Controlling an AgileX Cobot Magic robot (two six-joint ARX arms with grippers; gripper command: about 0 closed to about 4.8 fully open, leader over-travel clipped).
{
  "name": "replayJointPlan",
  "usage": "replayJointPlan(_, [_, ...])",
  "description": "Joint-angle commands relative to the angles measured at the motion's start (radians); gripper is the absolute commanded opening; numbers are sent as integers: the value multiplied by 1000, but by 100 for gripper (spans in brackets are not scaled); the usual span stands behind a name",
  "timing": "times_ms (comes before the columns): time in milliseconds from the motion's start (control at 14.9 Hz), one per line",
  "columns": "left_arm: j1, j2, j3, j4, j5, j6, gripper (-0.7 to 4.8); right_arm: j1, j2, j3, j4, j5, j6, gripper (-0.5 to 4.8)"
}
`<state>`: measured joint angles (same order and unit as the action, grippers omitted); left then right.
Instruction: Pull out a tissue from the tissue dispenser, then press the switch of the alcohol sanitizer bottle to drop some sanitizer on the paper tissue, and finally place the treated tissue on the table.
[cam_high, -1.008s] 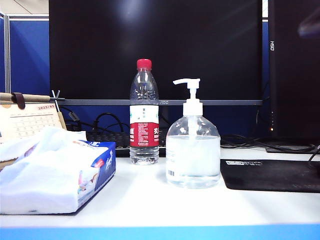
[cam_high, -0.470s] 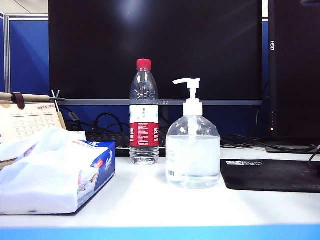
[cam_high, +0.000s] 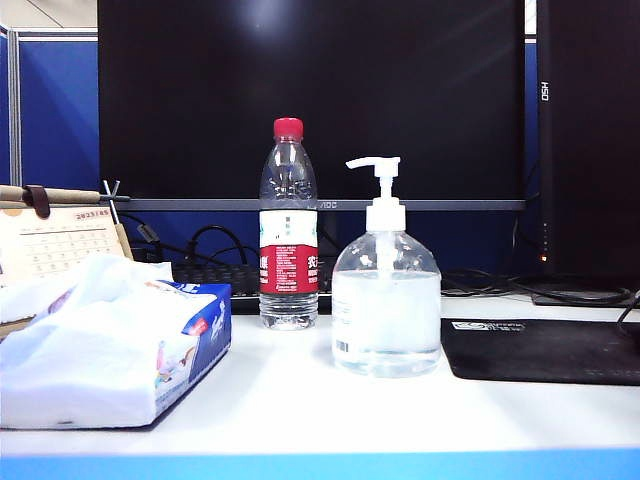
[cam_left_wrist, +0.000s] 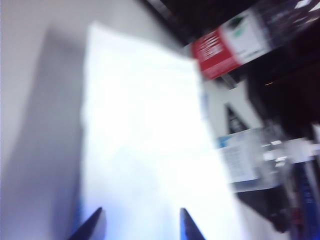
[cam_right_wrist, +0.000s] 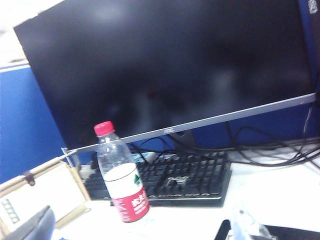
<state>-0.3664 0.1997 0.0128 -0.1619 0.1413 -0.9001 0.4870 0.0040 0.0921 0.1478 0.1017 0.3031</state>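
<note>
on white table (cam_high: 290, 400), tissue dispenser (cam_high: 110, 345) beside alcohol sanitizer bottle (cam_high: 386, 310)

The sanitizer bottle (cam_high: 386, 310) is clear glossy plastic holding clear gel, topped by a smooth white plastic pump (cam_high: 378, 178). The tissue pack (cam_high: 118, 345) is soft, shiny printed plastic film, with crumpled matt white paper tissue (cam_high: 105, 275) poking out. The table (cam_high: 300, 405) looks smooth and white, the mouse mat (cam_high: 545, 350) matt black.
</note>
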Motion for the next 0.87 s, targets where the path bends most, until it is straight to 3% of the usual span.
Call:
replayJointPlan(67, [0,53,-3,-14,-14,-5,230,1,-1,3,13,2,-24,479])
replayJointPlan(336, [0,53,-2,-14,-6,-5,290,1,-1,3,13,5,-47,479])
replayJointPlan(739, [0,111,-3,-11,-48,-17,290,1,-1,3,13,6,-46,479])
replayJointPlan(873, [0,116,-3,63,-29,-39,291,1,-1,3,12,9,-46,479])
